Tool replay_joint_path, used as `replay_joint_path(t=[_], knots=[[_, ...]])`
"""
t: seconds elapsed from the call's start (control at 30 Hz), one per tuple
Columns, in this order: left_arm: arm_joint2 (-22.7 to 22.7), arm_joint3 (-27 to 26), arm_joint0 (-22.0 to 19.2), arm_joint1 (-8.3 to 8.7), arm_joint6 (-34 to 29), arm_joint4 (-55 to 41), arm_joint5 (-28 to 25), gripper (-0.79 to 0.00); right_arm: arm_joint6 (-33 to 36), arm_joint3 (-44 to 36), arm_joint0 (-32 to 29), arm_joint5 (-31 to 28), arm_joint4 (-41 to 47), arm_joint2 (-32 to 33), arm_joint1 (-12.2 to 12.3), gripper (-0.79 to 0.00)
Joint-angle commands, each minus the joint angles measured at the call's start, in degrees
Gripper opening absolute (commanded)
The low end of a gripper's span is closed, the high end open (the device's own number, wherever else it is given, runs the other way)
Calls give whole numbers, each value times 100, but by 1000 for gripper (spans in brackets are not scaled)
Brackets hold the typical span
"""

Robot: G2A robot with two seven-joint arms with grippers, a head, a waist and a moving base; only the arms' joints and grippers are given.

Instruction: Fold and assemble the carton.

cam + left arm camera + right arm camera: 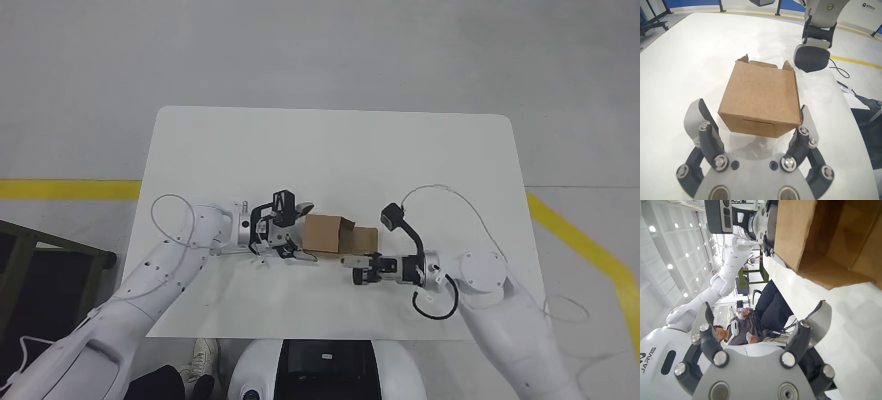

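Carton point(761, 98) lies just ahead of your left fingers point(698, 111), which are spread and empty (one tip by its near corner), closed end toward them. Its open mouth faces your right fingers point(705, 317), likewise spread and empty, across the tabletop point(696, 56). Left looks nearer.

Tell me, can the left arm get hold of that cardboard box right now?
Probably yes: the left gripper has its fingers open on either side of the near end of the carton, with nothing in between.
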Motion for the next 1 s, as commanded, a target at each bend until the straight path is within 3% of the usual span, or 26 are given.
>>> replay_joint_path(t=[0.0, 0.33, 0.97], knots=[[10, 8, -7, -8, 19, 25, -10, 0, -27, 104, 61, -126, -7, -19, -3, 0], [81, 57, -13, -59, 35, 63, -26, 0, -274, 702, 404, -809, 409, -246, -86, 0], [137, 47, -20, -93, 38, 151, -18, 0, -240, 2014, 1177, -1534, 1366, -868, -356, 0]])
